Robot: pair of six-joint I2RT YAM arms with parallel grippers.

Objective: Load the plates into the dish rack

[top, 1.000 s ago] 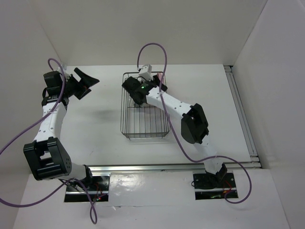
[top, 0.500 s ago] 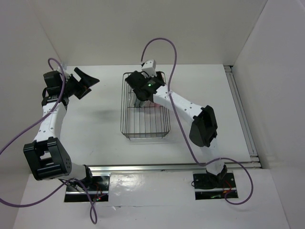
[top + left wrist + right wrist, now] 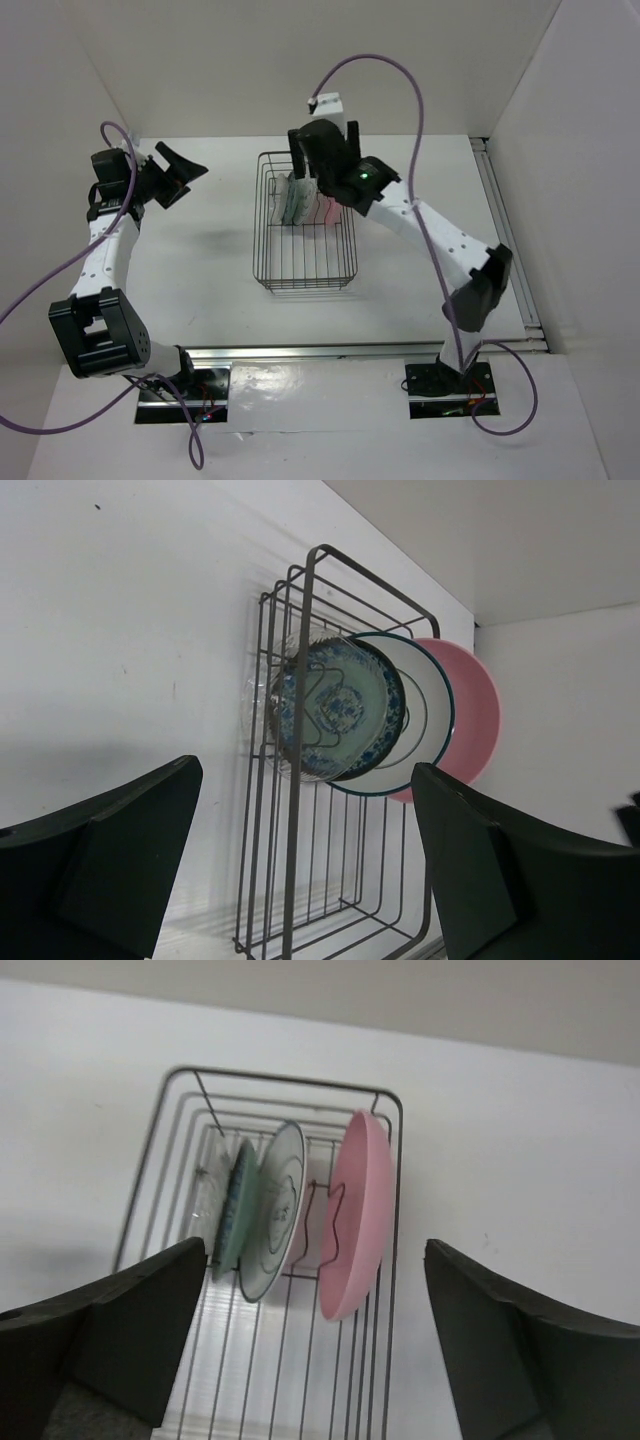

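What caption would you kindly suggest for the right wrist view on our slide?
Open right gripper above the dish rack, four plates standing on edge inside.

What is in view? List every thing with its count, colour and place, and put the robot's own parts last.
table: 1, white, under everything
dish rack: 1, dark wire, mid-table toward the back
wavy-edged plate: 1, clear glass, on edge in the rack's far half, left end of the row
patterned plate: 1, teal-blue, on edge next to it
ringed plate: 1, white with dark rim, on edge, third in the row
pink plate: 1, pink, on edge, right end of the row
cables: 2, purple, one along each arm
left gripper: 1, black, open and empty, left of the rack
right gripper: 1, black, open and empty, above the rack
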